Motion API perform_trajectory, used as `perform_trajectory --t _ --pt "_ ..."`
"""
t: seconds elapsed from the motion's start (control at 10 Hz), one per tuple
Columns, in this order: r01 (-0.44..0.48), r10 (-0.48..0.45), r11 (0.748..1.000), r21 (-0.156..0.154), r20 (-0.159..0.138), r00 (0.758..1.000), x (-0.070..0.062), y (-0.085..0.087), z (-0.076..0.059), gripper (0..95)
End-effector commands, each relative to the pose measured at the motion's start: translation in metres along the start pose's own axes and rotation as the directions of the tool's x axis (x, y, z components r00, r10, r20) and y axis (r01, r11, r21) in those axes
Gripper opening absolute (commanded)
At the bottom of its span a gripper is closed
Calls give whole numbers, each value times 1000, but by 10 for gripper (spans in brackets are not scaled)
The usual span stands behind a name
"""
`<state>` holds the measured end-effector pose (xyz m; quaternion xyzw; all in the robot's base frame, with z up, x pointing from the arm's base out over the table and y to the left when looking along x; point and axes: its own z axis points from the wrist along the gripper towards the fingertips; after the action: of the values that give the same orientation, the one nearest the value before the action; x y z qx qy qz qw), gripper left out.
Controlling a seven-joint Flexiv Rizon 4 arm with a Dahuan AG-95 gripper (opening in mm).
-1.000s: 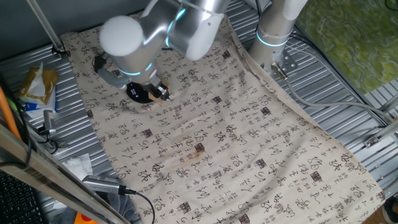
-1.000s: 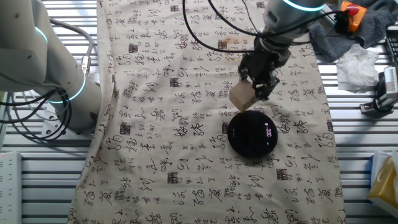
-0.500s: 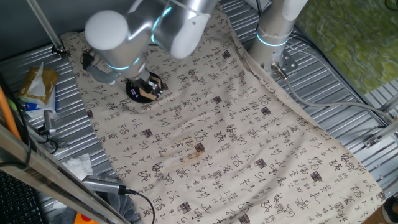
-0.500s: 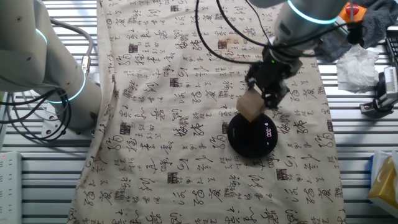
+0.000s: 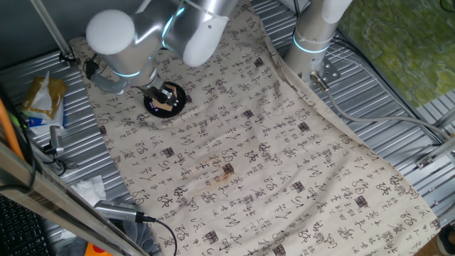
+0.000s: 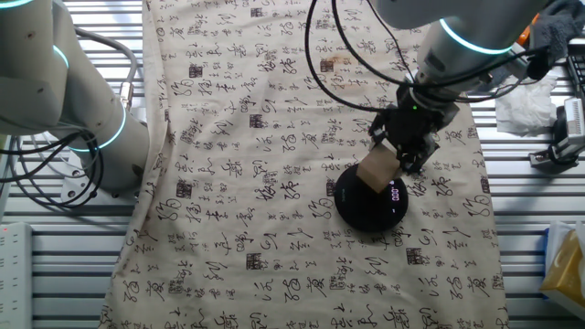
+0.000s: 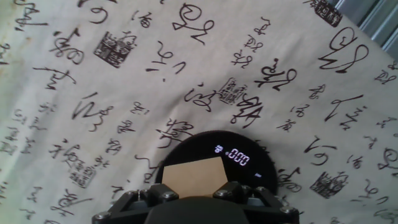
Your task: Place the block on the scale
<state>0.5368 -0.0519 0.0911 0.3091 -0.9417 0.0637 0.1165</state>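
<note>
Here, the patterned cloth [image 6: 274, 183] covers the table, and the black scale [image 6: 370, 201] lies flat on it with its display reading zeros in the hand view. The gripper [image 6: 400, 153] hangs over the scale's edge, its fingers clamped on the block [image 6: 377, 171], which sits above the disc. Judging by the zero reading, the carry is nearly finished; lowering, centring and releasing remain.

The block [image 6: 377, 171], in the pincer [image 6: 402, 157], hangs over the scale [image 6: 370, 199].
</note>
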Motion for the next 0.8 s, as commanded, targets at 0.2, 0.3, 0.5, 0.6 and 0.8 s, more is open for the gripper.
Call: perform_trajectory --t 0.2,0.3,0.5,0.6,0.8 --pt "42 -41 999 35 -26 999 0 -1 5 0" --pt "60 -58 997 49 -37 998 1 -2 6 0" --pt "82 -80 995 59 -42 996 3 -4 7 0" --pt "94 -91 994 63 -42 995 4 -5 9 0" --pt "114 -112 991 68 -36 993 9 -9 14 0"
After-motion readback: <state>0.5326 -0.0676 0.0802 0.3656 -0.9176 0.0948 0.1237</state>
